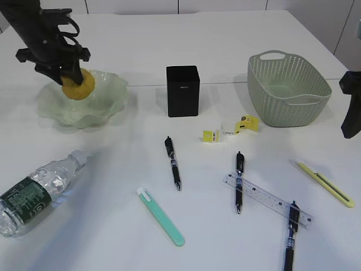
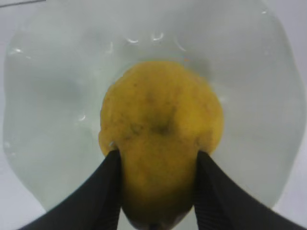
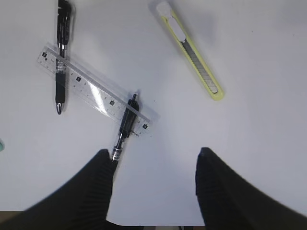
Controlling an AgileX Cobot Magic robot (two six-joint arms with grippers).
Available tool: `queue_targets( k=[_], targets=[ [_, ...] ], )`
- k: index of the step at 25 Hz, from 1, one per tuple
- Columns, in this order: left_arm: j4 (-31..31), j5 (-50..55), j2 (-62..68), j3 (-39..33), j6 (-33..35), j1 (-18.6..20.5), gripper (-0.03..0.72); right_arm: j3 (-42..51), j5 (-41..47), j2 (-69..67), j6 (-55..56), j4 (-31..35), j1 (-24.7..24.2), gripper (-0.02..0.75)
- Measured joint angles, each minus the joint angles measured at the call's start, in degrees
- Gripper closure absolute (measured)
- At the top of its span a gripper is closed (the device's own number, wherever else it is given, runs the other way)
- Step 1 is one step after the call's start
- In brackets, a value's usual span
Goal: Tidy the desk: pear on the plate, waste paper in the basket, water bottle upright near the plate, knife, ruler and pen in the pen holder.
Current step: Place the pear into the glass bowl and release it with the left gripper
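Observation:
My left gripper [image 1: 66,76] is shut on the yellow pear [image 1: 79,86], holding it just over the pale green wavy plate [image 1: 107,107]; the left wrist view shows the pear [image 2: 160,129] between the jaws above the plate [image 2: 249,72]. My right gripper [image 3: 153,158] is open and empty, high at the right edge [image 1: 351,107]. The water bottle [image 1: 34,189] lies on its side at front left. The black pen holder [image 1: 183,90] stands mid-table. Yellow waste paper [image 1: 234,129] lies near the green basket [image 1: 289,87]. The clear ruler [image 1: 265,199], yellow knife [image 1: 327,183] and black pens [image 1: 172,161] lie in front.
A teal knife [image 1: 161,215] lies at front centre. Two more pens [image 1: 239,179] [image 1: 290,234] cross the ruler, also seen in the right wrist view with the ruler [image 3: 91,91] and the yellow knife [image 3: 189,50].

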State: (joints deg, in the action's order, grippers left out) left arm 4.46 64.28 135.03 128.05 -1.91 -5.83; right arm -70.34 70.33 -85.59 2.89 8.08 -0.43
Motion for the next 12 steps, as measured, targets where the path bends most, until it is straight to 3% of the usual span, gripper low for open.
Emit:
queue_targets(
  k=[12],
  targets=[
    [4.27, -0.58, 4.88, 0.0, 0.0, 2.07, 0.388, 0.0, -0.1, 0.0, 0.0, 0.05, 0.0, 0.296]
  ],
)
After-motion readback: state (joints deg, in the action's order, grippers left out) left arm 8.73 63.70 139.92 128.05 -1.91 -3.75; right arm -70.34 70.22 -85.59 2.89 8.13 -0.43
